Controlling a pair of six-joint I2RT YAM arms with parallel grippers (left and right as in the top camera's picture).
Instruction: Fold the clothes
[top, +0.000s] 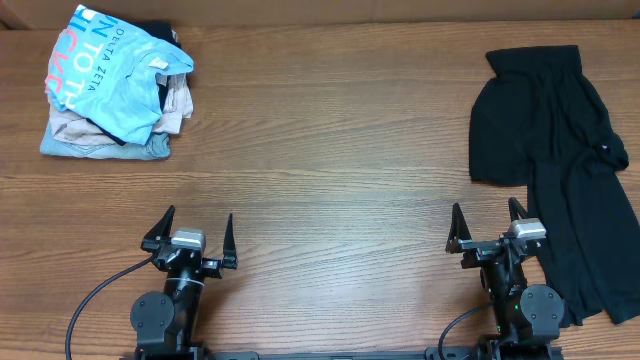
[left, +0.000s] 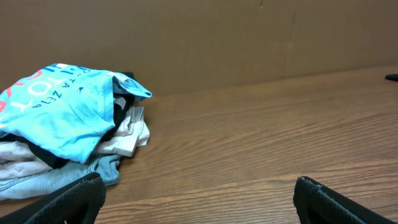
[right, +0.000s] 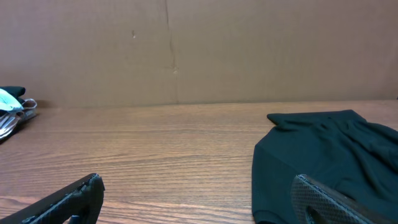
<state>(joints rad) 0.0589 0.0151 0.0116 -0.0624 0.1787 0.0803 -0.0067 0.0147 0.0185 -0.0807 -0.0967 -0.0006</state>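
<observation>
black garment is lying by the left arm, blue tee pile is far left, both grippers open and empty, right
No: the overhead view shows the black garment lying by the right gripper, not the left. The blue tee pile is far left, and both the left gripper and the right are open and empty.

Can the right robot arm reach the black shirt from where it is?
Probably yes. The black shirt lies spread out right beside the right gripper, which is open, and nothing sits between them.
</observation>
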